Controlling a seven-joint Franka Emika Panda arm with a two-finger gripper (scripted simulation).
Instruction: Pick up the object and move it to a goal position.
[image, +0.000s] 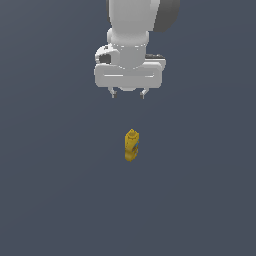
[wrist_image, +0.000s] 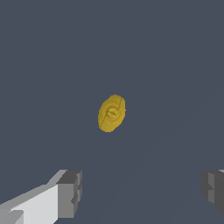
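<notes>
The object is a small yellow bottle with a narrower capped neck and a small blue-green mark on its side. It stands upright on the dark grey surface in the middle of the exterior view. In the wrist view I see the yellow bottle from above, cap toward the camera. My white gripper hangs above and behind the bottle, apart from it, with its jaws spread wide and nothing between them. In the wrist view the gripper shows two grey fingertips far apart.
The dark grey surface stretches flat around the bottle in all directions. No other objects or edges show in either view.
</notes>
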